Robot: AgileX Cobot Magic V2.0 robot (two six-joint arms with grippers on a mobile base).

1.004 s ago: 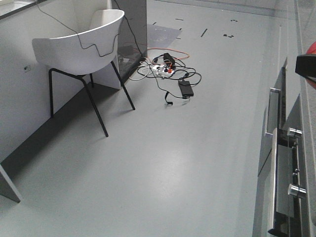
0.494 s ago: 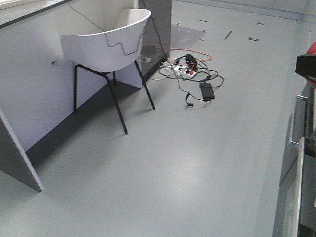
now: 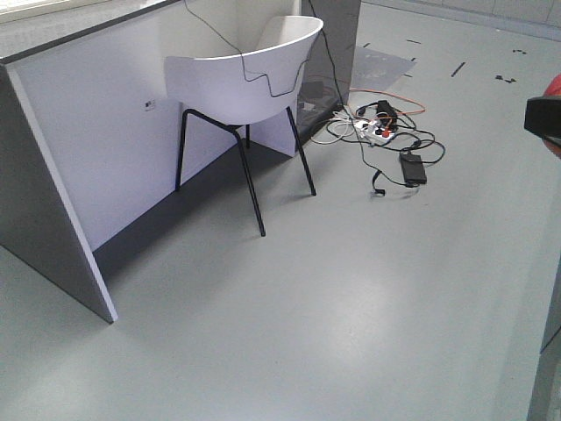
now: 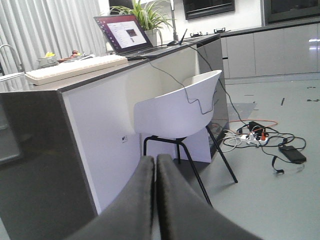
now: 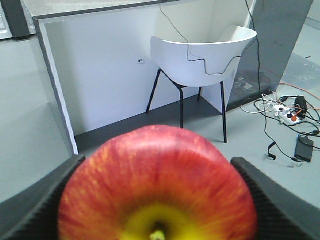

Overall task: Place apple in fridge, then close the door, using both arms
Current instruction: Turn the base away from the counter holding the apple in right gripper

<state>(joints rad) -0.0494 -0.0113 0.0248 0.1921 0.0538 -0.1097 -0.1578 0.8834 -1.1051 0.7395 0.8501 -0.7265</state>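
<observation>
Two grippers and the room are covered below, largest item first. I see open grey floor (image 3: 351, 307) across most of the front view. The kitchen island (image 3: 79, 167) stands at the left, its white side panel facing that floor. The white chair (image 3: 237, 83) stands just beside the panel, with a cord draped over its back. A tangle of cables (image 3: 386, 132) with a power strip lies on the floor at the far right of the chair. The fridge and its door appear in no view, so I judge the step in hand to be carrying the apple to the fridge.

The left gripper (image 4: 156, 200) has its fingers pressed together with nothing between them. The right gripper (image 5: 157, 192) is clamped on the apple (image 5: 157, 170), with a ribbed pad (image 5: 37, 200) on each flank and the stem hollow toward the wrist camera.

Procedure:
1. Do not loosen the right clamp; the skin looks glossy and may slip.
2. Steer well apart from the chair legs and the cables.
3. Bring the fridge into the front view before extending the right arm.
4. Reserve the free left arm for the door.
</observation>
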